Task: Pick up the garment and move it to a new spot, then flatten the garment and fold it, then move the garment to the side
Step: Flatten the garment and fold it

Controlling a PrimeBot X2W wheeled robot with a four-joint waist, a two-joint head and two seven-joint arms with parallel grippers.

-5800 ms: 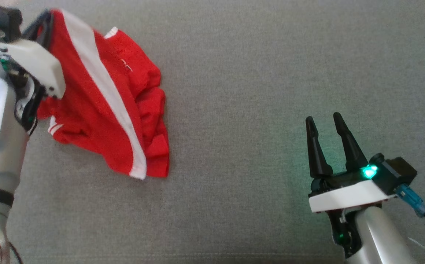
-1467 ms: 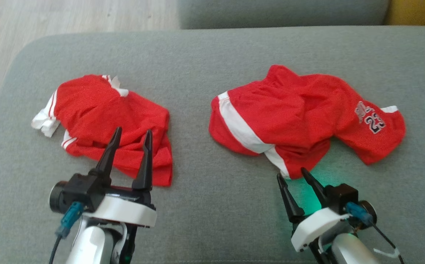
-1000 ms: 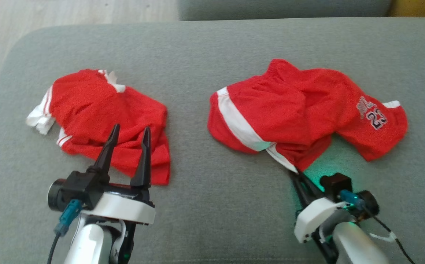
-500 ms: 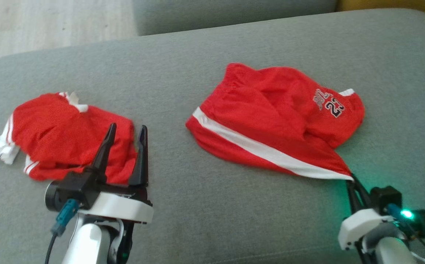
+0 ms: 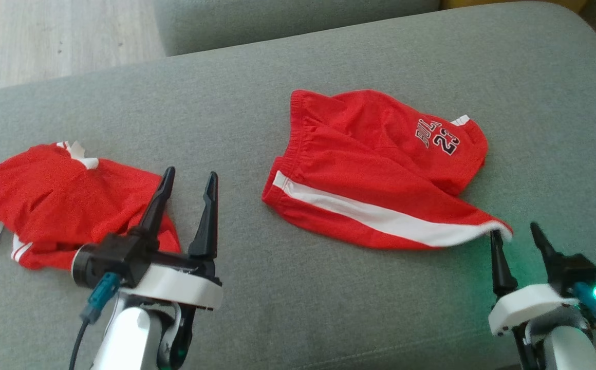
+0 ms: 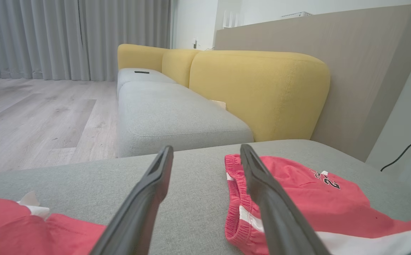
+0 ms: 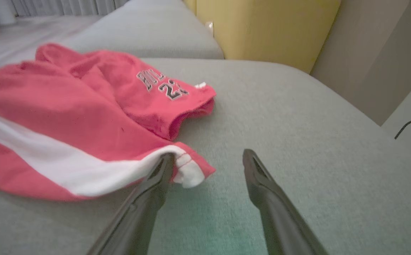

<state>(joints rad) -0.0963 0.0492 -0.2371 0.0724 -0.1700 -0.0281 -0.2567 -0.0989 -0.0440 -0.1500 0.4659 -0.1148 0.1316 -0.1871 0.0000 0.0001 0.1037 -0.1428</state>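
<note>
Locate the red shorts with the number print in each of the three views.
Head view: shorts right of centre.
Left wrist view: shorts at lower right.
Right wrist view: shorts across the left half.
Shared landmark: the number print on the shorts.

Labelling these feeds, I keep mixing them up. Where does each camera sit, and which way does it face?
Head view: on the head, looking forward and down at the grey cushion, numbered shorts and another red garment; left claw and right claw at the bottom.
Left wrist view: low over the cushion, looking along the open left claw towards a yellow sofa back.
Right wrist view: low, looking along the open right claw past the shorts' hem.
Shared: all three show the numbered shorts.
</note>
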